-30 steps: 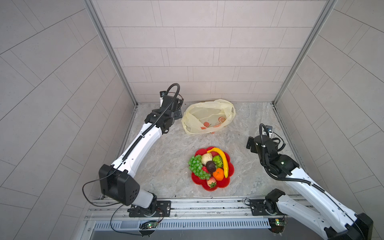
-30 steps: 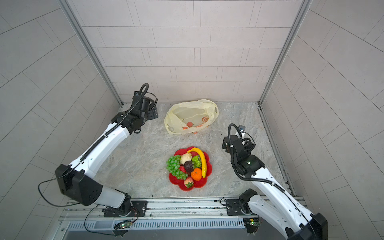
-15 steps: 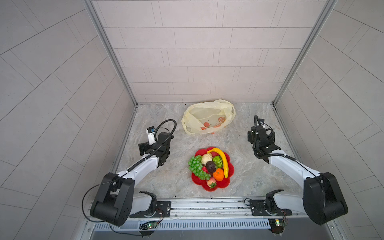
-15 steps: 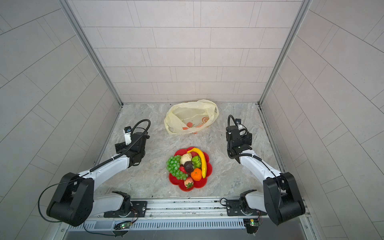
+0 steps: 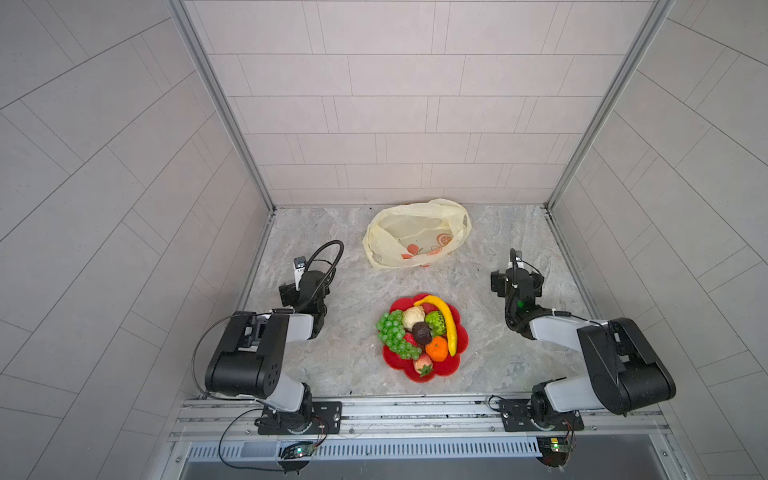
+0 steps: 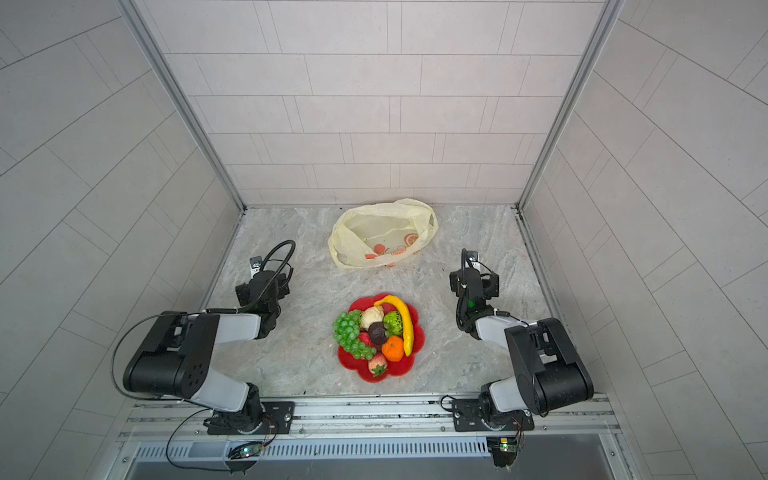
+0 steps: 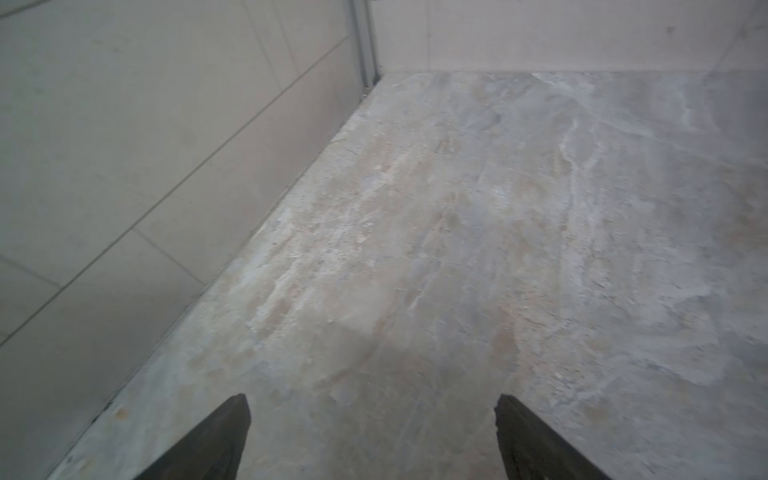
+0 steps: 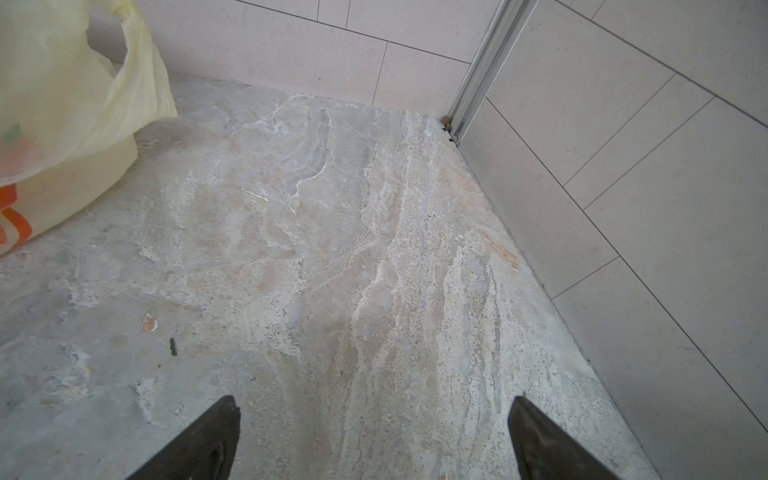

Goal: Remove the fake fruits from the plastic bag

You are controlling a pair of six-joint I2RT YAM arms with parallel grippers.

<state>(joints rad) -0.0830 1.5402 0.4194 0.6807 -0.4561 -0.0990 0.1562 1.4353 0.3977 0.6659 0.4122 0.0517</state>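
Note:
The fake fruits lie heaped on a red flower-shaped plate at the front middle: a banana, a grape bunch, an orange, a strawberry and others. The pale-yellow plastic bag lies slack at the back, mouth open, with only its printed slices showing inside. My left gripper is open over bare floor by the left wall. Over bare floor right of the bag, my right gripper is open too. Neither holds anything.
Both arms are folded low near the front rail, the left wrist left of the plate and the right wrist right of it. Tiled walls close the marble floor on three sides.
The left arm has drawn back from beside the bag to the front left and folded up. On its side the right arm has folded back too. Bag and plate have not moved.

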